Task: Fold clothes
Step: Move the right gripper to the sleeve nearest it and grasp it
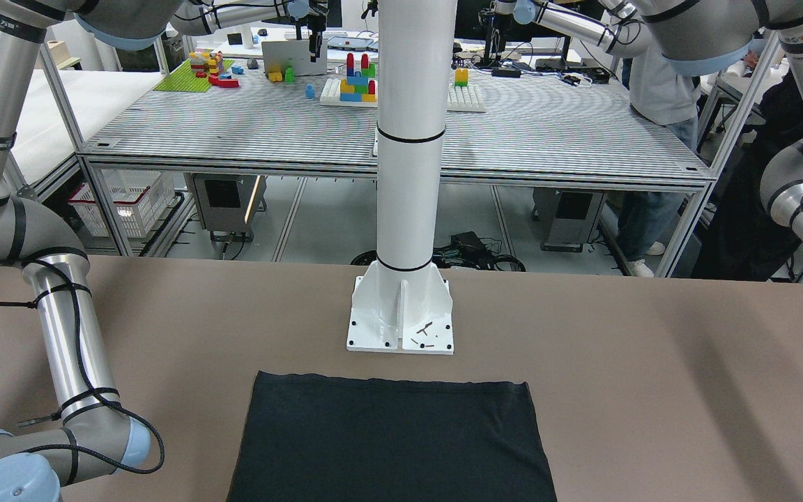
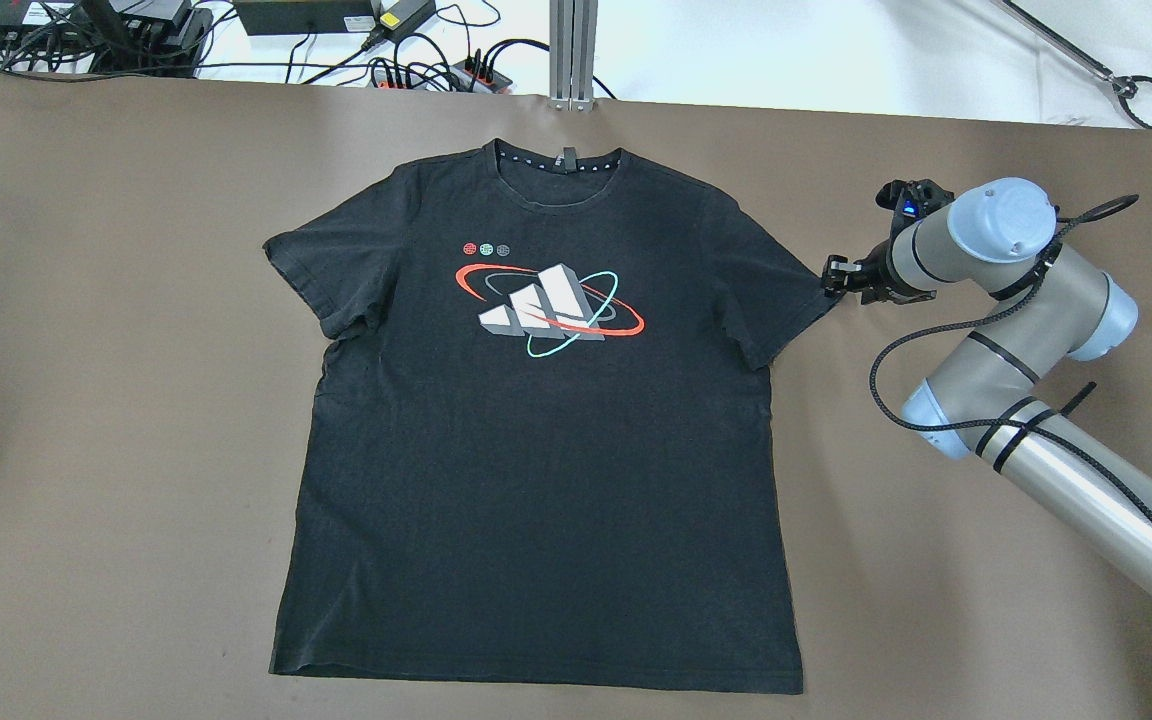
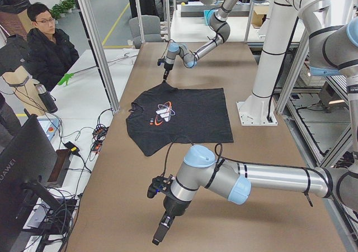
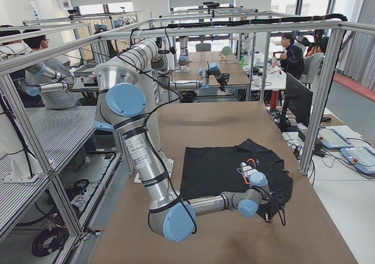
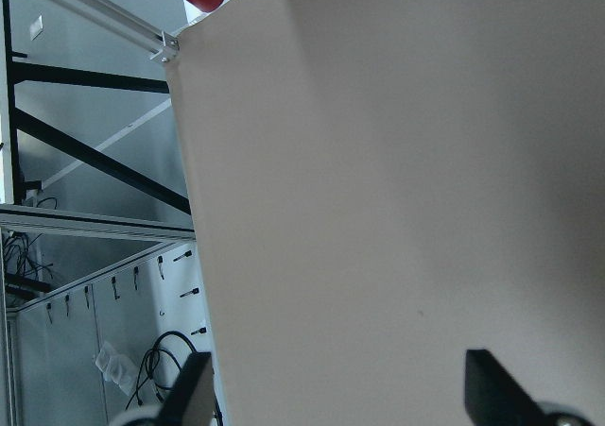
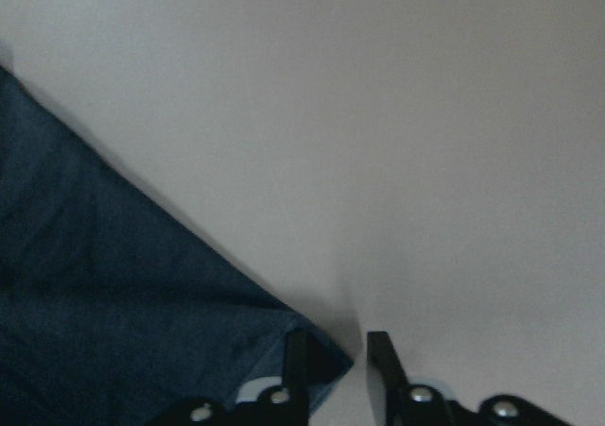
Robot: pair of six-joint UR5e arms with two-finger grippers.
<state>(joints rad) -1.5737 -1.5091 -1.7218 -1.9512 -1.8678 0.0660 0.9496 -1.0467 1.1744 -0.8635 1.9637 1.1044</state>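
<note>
A black T-shirt (image 2: pixel 536 450) with a white, red and teal print lies flat, face up, on the brown table (image 2: pixel 86 400), collar toward the far edge. My right gripper (image 2: pixel 831 278) is low at the tip of the shirt's right-hand sleeve. In the right wrist view its fingers (image 6: pixel 296 360) stand close together with the sleeve corner (image 6: pixel 326 360) between them. My left gripper (image 3: pixel 159 235) hangs over bare table near the left end, far from the shirt. In the left wrist view (image 5: pixel 340 388) its fingers are wide apart and empty.
The robot's white column base (image 1: pixel 401 314) stands on the table just behind the shirt's hem. Cables and power strips (image 2: pixel 416 60) lie past the far edge. An operator (image 3: pixel 47 45) sits beyond that edge. The table's end edge (image 5: pixel 189 209) is close to the left gripper.
</note>
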